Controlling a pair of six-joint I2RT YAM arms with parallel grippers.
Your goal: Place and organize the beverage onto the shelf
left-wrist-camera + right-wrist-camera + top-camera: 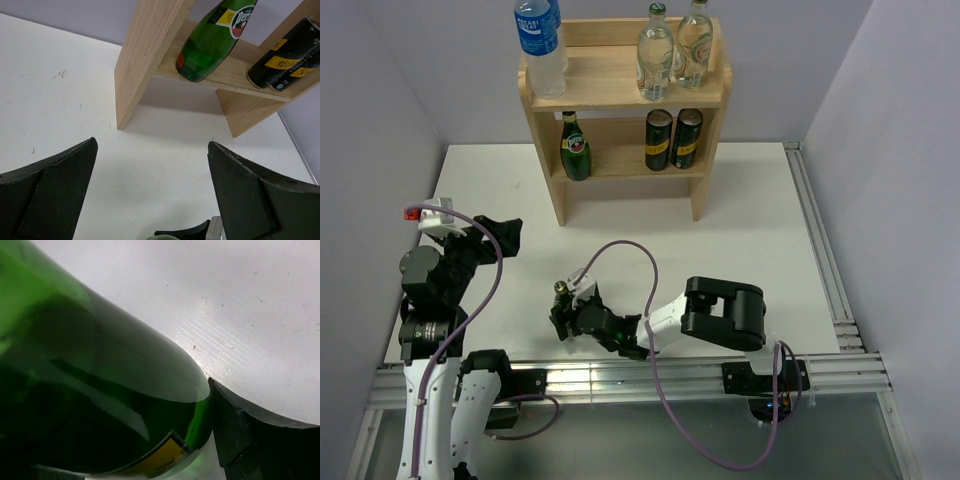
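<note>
The wooden shelf [600,75] stands at the table's far edge. Its top tier holds two clear glass bottles [655,55] and two blue-labelled water bottles [540,40]. Its lower tier holds one green bottle [575,148] and two dark cans [672,139]. My right gripper [568,315] is shut on the second green bottle [562,296] low over the table's near middle. In the right wrist view that bottle [90,390] fills the left and lower part of the frame, with one finger [240,435] pressed on it. My left gripper [505,232] is open and empty, facing the shelf [145,55].
Metal rails run along the table's right edge [820,250] and near edge [620,378]. Grey walls close in on the left, right and back. In the left wrist view, the shelved green bottle [210,40] and cans [285,55] lie ahead.
</note>
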